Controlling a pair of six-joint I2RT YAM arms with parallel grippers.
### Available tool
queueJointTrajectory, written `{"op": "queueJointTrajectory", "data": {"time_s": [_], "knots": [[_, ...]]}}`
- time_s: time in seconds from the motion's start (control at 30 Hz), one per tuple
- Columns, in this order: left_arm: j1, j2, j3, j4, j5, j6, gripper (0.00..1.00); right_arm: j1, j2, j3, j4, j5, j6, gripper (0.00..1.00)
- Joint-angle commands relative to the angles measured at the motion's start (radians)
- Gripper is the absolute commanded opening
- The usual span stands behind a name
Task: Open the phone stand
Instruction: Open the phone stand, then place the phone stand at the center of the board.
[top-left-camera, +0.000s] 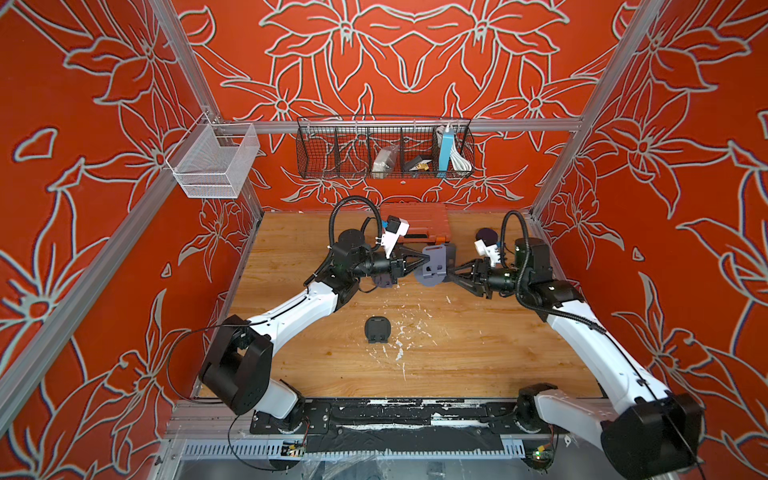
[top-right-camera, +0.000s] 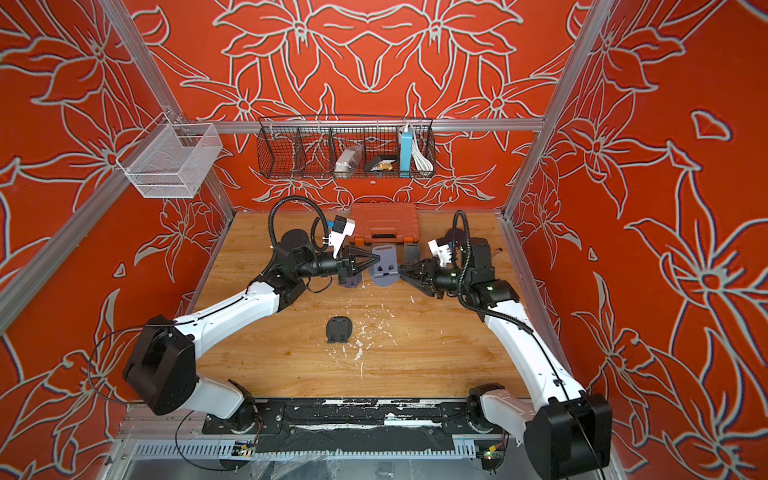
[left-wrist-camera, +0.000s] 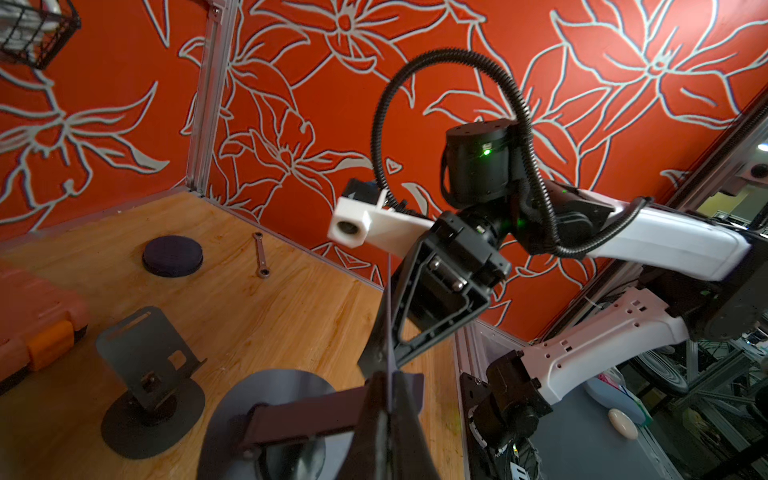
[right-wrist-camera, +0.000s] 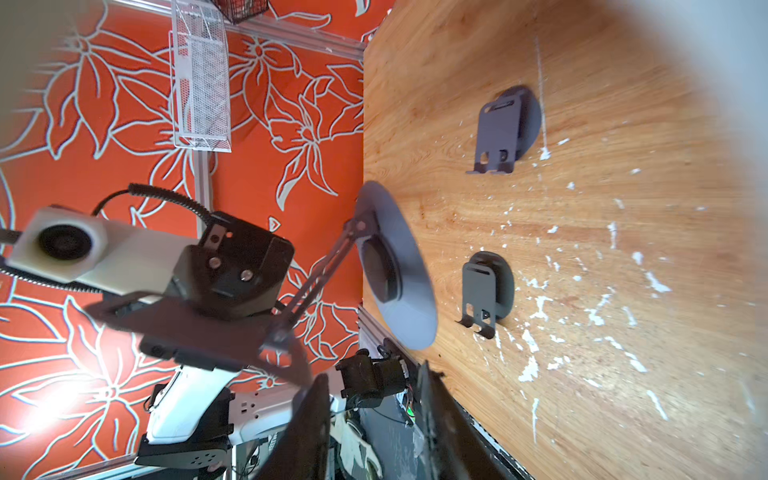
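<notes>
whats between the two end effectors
The grey phone stand, gripped by the left end effector, right end effector open beside it, in both top views.

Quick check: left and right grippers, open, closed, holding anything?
Left gripper: closed on the phone stand.
Right gripper: open, nothing between its fingers.

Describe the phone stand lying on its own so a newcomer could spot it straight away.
Start at the wooden table. In its front half, centred, a small black stand lies flat beside white flecks. The other stands cluster farther back toward the orange case; this one lies alone, touched by nothing.
</notes>
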Motion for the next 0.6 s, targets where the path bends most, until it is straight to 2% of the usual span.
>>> {"op": "queueJointTrajectory", "data": {"time_s": [0.0, 0.1, 0.2, 0.57], "knots": [[-0.003, 0.078, 0.038, -0.015, 0.073, 0.001, 0.00, -0.041, -0.083, -0.017, -0.243, 0.078, -0.157, 0.38], [-0.013, 0.168, 0.055, -0.006, 0.097, -0.026, 0.00, -0.055, -0.140, 0.002, -0.372, 0.212, -0.239, 0.38], [-0.033, 0.263, 0.072, 0.052, 0.124, -0.065, 0.00, -0.067, -0.172, 0.006, -0.368, 0.272, -0.241, 0.37], [-0.094, 0.558, 0.205, 0.054, 0.227, -0.107, 0.00, -0.083, -0.118, -0.004, -0.264, 0.262, -0.214, 0.32]]}}
